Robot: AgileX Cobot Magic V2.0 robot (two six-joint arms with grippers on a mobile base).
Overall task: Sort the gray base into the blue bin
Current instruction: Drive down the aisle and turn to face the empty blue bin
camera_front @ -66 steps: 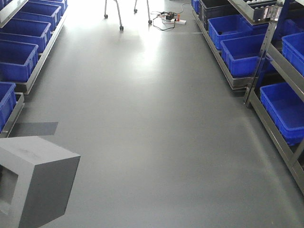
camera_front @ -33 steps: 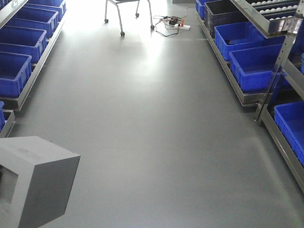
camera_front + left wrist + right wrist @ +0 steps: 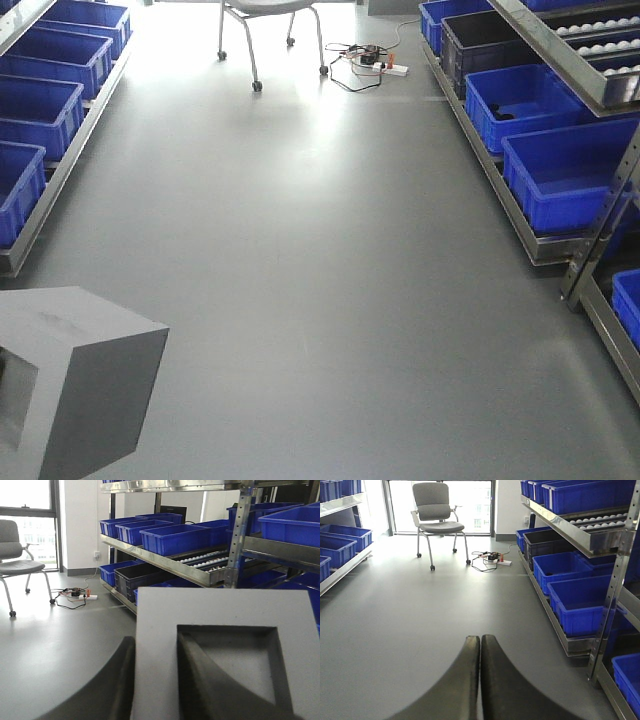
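The gray base (image 3: 85, 385) is a matte gray block with a square recess, held up at the lower left of the front view. In the left wrist view it (image 3: 155, 680) fills the lower right of the frame. My left gripper (image 3: 156, 677) is shut on its wall, one finger outside and one inside the recess. My right gripper (image 3: 480, 642) is shut and empty, above bare floor. Blue bins stand on racks along both sides of the aisle, such as one on the right (image 3: 570, 175) and one on the left (image 3: 35, 115).
Metal shelf racks with a roller track (image 3: 590, 45) line the right side, with an upright post (image 3: 605, 225) near the aisle. A chair (image 3: 435, 515) and a power strip with cables (image 3: 370, 60) sit at the far end. Gray floor (image 3: 320, 260) runs down the middle.
The view has advanced and turned along the aisle: the racks and bins on both sides have shifted outward and downward. The gray base stays in the same place in my left gripper.
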